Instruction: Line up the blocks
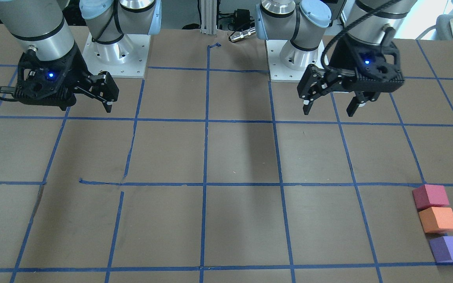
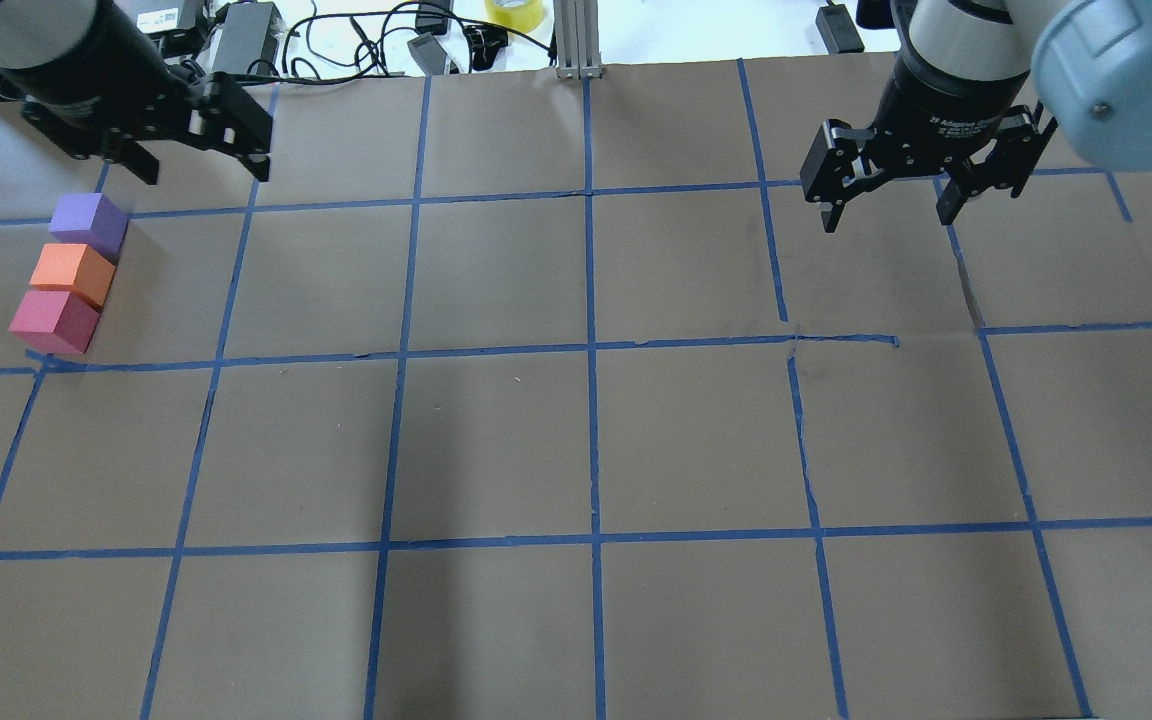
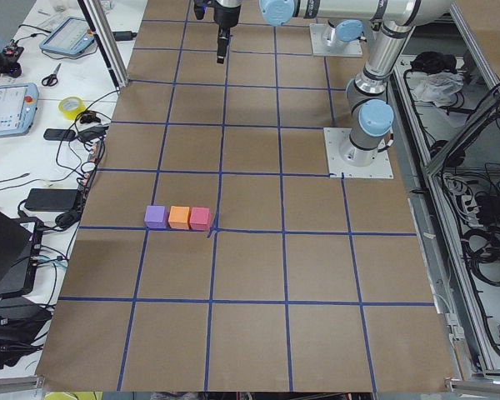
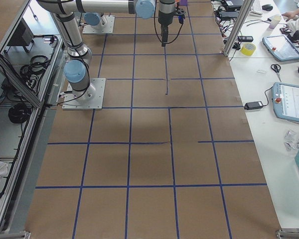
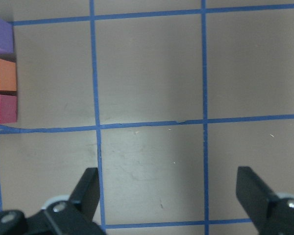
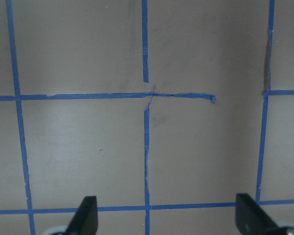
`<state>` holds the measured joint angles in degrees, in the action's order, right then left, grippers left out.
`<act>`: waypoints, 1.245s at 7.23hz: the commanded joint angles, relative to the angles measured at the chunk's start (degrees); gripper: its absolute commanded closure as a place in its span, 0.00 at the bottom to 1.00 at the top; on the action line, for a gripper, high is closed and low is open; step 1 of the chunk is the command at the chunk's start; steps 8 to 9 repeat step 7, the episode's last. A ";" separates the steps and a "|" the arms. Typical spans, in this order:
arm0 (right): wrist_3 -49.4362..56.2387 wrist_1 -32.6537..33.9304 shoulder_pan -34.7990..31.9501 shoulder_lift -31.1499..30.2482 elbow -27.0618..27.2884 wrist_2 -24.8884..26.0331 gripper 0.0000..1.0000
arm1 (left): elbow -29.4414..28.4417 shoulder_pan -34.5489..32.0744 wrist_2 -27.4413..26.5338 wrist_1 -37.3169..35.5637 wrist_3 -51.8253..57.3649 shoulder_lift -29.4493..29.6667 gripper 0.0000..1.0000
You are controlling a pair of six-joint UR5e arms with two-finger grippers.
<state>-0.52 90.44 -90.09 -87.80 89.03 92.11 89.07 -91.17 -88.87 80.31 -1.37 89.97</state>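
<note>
Blocks [image 2: 73, 274] stand in a row; left pincer [image 2: 204, 172] and right pincer [image 2: 888, 218] gape empty.

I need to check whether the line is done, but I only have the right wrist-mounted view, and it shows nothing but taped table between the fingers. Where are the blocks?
Observer: All three are on the table far over on the left arm's side, in one row: the purple block, the orange block and the pinkish-red block.
Operator: Which end is nearest the robot?
Observer: The pinkish-red one. The purple one is farthest out.
Operator: Is the left arm holding anything?
Observer: No. The left gripper is open and empty, above the table and off the row.
</note>
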 commanded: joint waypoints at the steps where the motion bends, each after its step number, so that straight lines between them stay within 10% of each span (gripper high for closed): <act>1: -0.01 0.00 0.00 0.00 0.00 -0.09 0.00 | 0.58 -3.75 -0.33 -2.62 -3.55 0.46 0.00; 9: -0.01 0.00 0.00 0.09 0.00 0.00 0.00 | 0.58 -3.66 -2.60 -0.43 -4.26 -0.85 0.00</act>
